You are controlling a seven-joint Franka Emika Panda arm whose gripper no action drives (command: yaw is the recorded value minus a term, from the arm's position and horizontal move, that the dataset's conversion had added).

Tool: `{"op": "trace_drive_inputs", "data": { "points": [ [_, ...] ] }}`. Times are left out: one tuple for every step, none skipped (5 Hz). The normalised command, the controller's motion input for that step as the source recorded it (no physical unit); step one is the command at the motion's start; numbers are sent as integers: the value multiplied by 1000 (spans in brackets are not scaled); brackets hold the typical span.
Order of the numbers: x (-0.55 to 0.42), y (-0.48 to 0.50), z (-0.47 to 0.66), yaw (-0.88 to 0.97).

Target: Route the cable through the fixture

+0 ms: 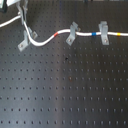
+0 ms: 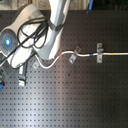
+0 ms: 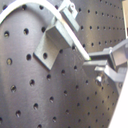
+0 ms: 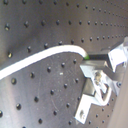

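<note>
The white cable (image 1: 46, 38) runs in from the first exterior view's right, with a yellow band, a blue band and a red band (image 1: 56, 34). Its left end curves up past the fixture (image 1: 27, 41), a slanted grey clip with a foot tab, to my gripper's fingers. My gripper (image 1: 29, 33) reaches down from above onto the cable, just beyond that clip. In the first wrist view the gripper (image 3: 93, 60) is shut on the cable (image 3: 64, 26), which passes the fixture (image 3: 52, 40). I cannot tell whether it sits in the slot. In the second wrist view the cable (image 4: 45, 54) arches into the fingers (image 4: 102, 57).
Two other grey clips hold the cable: a slanted one (image 1: 72, 33) beside the red band and an upright one (image 1: 104, 32) by the blue band. The black perforated board (image 1: 65, 90) spreads below. In the second exterior view the arm (image 2: 30, 35) covers the upper left.
</note>
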Motion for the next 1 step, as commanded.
{"op": "trace_drive_inputs", "data": {
  "points": [
    [62, 251, 548, 40]
  ]
}}
